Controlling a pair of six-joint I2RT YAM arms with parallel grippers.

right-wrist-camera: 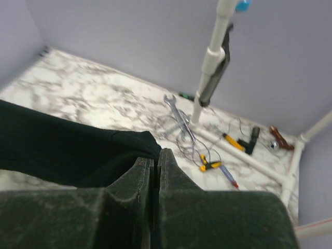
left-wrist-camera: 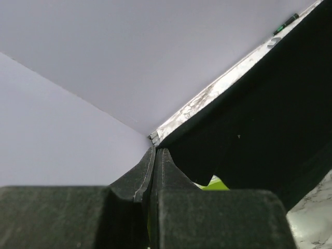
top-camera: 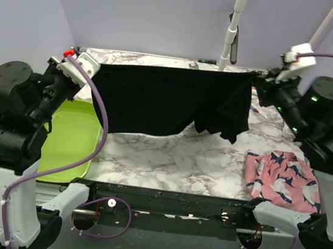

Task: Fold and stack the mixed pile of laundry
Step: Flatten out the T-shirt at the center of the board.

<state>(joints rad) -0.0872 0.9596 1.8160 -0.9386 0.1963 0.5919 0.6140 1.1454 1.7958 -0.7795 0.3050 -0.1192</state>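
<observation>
**Above the far half of the table, a black garment hangs between both tools**

Over the marble table (top-camera: 174, 162), the black garment (top-camera: 157, 102) is spread wide like a curtain, held up by its two top corners. The left tool (left-wrist-camera: 155, 151) has its fingers pressed together on the left corner, and the dark cloth runs away from its tips toward the right tool. The right tool (right-wrist-camera: 155, 153) is likewise clamped on the right corner, with a fold of black fabric bunched just at its fingertips. The top edge of the cloth runs nearly level between the two tools. The lower edge curves up in the middle and drops lower at the right, where the fabric gathers in folds. Whether the hem touches the table I cannot tell.

The pink garment (top-camera: 282, 179), printed with dark shark shapes, lies crumpled at the near right corner of the table, well apart from the black one. A lime green basin (top-camera: 72, 140) sits at the left edge, partly hidden by the left arm. Beyond the right tool, a wrench (right-wrist-camera: 176, 111) and small screwdrivers (right-wrist-camera: 212, 165) lie by the foot of a white pole (right-wrist-camera: 210, 62) at the far edge.
</observation>
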